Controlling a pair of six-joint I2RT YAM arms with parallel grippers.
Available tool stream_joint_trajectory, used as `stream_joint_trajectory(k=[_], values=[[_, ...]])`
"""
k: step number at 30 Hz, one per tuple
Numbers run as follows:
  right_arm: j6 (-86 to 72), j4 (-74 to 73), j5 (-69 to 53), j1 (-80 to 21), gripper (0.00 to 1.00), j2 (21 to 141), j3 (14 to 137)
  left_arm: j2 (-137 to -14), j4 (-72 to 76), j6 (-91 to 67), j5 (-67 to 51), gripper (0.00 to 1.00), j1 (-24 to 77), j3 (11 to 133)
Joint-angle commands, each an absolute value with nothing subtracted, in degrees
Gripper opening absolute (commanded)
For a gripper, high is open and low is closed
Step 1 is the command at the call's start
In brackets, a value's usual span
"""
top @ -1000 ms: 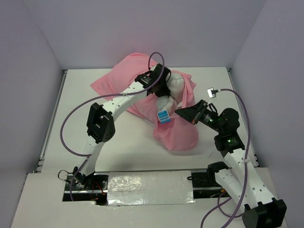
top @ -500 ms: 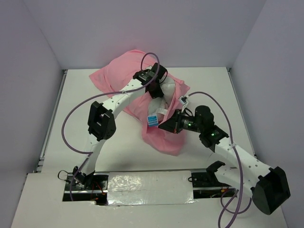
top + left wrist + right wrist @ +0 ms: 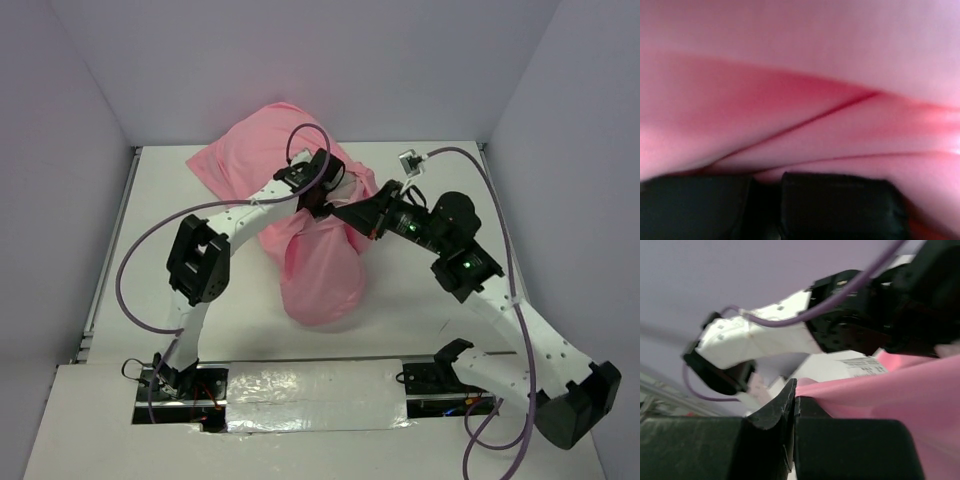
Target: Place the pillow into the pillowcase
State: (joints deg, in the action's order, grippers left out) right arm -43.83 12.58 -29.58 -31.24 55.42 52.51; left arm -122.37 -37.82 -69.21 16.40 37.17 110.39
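Observation:
The pink pillowcase (image 3: 320, 280) lies bunched mid-table, bulging toward the near side. The pillow is partly hidden under it in the top view. My left gripper (image 3: 322, 200) sits at the far end of that bulge. In the left wrist view, taut pink folds (image 3: 800, 75) run down to the left gripper's (image 3: 767, 180) closed dark fingers. My right gripper (image 3: 346, 215) is right beside the left one, shut on a stretched pink edge (image 3: 900, 390) pinched at its tips (image 3: 795, 395). A white printed label (image 3: 862, 365) shows just beyond that edge.
The white table (image 3: 450, 300) is boxed in by pale walls at the left, back and right. Purple cables loop above both arms (image 3: 300, 140). A foil-covered strip (image 3: 310, 385) runs between the arm bases at the near edge.
My right gripper moved a little up and left to beside the left gripper, dragging the pink fabric over the pillow. The blue tag and part of the white pillow are now covered.

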Motion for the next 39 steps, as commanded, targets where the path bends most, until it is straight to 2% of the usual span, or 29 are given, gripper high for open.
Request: stream_joint_trajectory(k=[1, 3, 5, 6, 7, 8, 11, 15, 18, 21, 24, 25, 27, 28, 36, 39], values=[[-34.93, 13.48, -31.31, -34.1, 0.0, 42.81, 61.79, -122.29, -24.37, -65.94, 23.73, 0.0, 35.15, 102.85], [-31.74, 2.41, -23.87, -33.75, 0.0, 40.97, 59.86, -119.46, -24.61, -61.47, 24.08, 0.0, 35.94, 103.01], [-30.24, -3.39, -20.58, -33.49, 0.0, 40.26, 55.4, -115.59, -25.22, -58.11, 22.33, 0.13, 36.39, 104.41], [-30.41, -4.56, -19.26, -33.23, 0.0, 39.64, 53.54, -114.36, -24.79, -54.53, 21.02, 0.23, 36.47, 104.68], [-30.85, -5.53, -17.16, -32.79, 0.0, 39.2, 52.05, -111.82, -24.61, -52.67, 19.0, 0.46, 36.47, 104.76], [-30.5, -6.49, -16.09, -32.26, 0.0, 38.68, 49.16, -110.67, -25.57, -51.95, 16.72, 0.55, 36.47, 104.94], [-30.94, -7.2, -13.45, -30.68, 0.0, 36.57, 45.36, -107.32, -29.16, -45.55, 12.49, 0.79, 36.74, 105.91], [-29.36, -9.32, -12.13, -28.83, 0.0, 36.21, 45.35, -102.14, -31.55, -41.58, 9.08, 0.93, 36.91, 103.1], [-29.09, -9.32, -12.91, -27.6, 0.0, 36.74, 45.17, -99.85, -33.13, -37.89, 6.43, 0.94, 37.88, 102.83], [-28.48, -10.02, -14.32, -26.46, 0.0, 37.7, 45.35, -97.92, -35.06, -34.37, 1.94, 0.89, 38.23, 105.72], [-28.04, -10.81, -15.03, -25.23, 0.0, 37.71, 45.44, -94.85, -34.37, -31.73, 2.63, 0.86, 40.34, 108.62], [-28.12, -11.07, -14.94, -24.96, 0.0, 37.53, 45.53, -94.05, -32.02, -31.21, 1.85, 0.88, 40.34, 108.81], [-27.69, -11.34, -14.94, -24.17, 0.0, 37.18, 45.61, -93.17, -29.28, -30.76, 1.58, 0.99, 40.78, 109.42], [-27.6, -11.95, -14.94, -23.65, 0.0, 37.18, 45.96, -93.6, -28.31, -29.72, 1.06, 0.99, 40.96, 110.12], [-27.95, -10.9, -17.14, -22.5, 0.0, 36.74, 45.7, -111.78, -31.72, -24.27, -9.66, 0.99, 44.47, 127.86], [-27.69, -11.51, -17.05, -22.15, 0.0, 36.83, 46.41, -115.22, -31.91, -23.29, -14.93, 0.97, 45.35, 128.5]])
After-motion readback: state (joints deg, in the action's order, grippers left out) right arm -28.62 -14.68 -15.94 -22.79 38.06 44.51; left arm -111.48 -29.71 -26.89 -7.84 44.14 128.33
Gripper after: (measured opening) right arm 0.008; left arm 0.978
